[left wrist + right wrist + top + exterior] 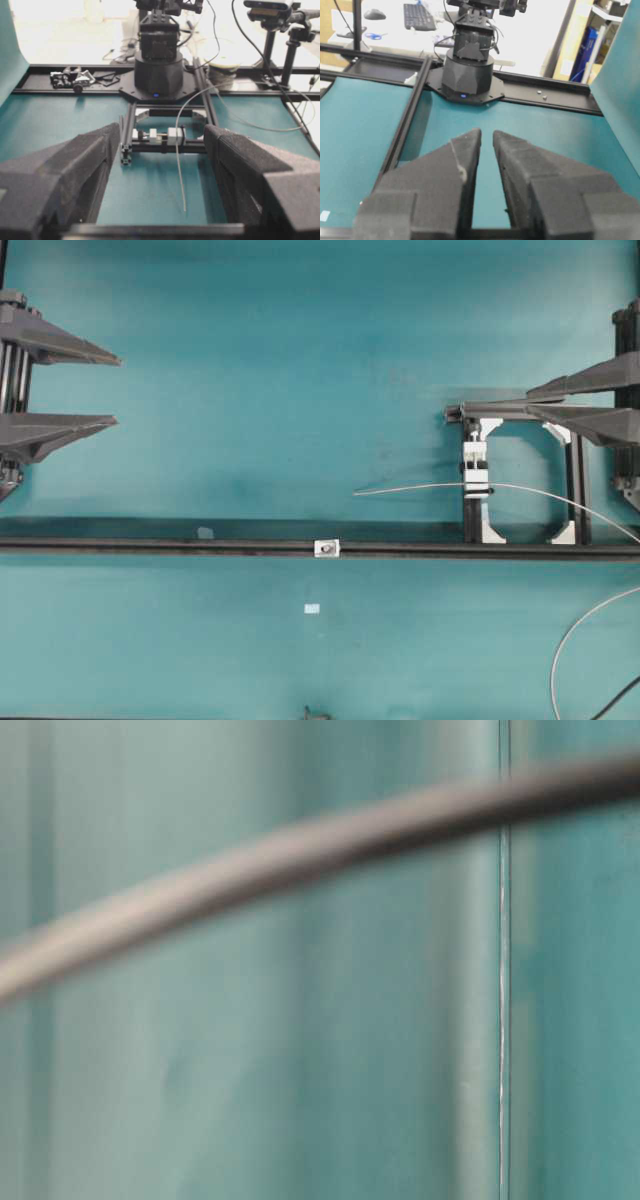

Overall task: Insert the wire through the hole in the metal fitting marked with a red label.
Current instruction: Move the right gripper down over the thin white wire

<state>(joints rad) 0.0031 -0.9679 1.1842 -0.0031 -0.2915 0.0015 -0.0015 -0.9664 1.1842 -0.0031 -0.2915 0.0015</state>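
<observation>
**Ana:** Overhead view first: where do the two grippers sit?

**Ben:** Far apart, at opposite edges of the teal table [250, 360]. The left gripper [116, 392] has its fingers spread wide with nothing between them. The right gripper [530, 405] has its fingers close together, only a narrow slit showing, and nothing is caught in it either.

**Ana:** And the wire?

**Ben:** The wire [420, 486] lies well ahead of the left gripper and just beside the right one, slightly nearer the rail. It passes through the clamp block [476, 480] on the black frame [522, 480], right at the right gripper's tips, and its bare tip hangs free, pointing toward the left gripper.

**Ana:** Is it anywhere close to the metal fitting?

**Ben:** No. The metal fitting [327, 548] sits on the black rail [150, 545], roughly midway between the two grippers and off to one side of both. The hole [326, 550] is a dark speck in its face. The wire tip is clear of it.

**Ana:** What does the left wrist camera give?

**Ben:** Its wide-set fingers [80, 165] frame the wire [179, 165], which runs straight ahead between them without touching

**Ana:** The table-level view?

**Ben:** Only a blurred grey strand across teal; I can't tell which cable it is
</observation>
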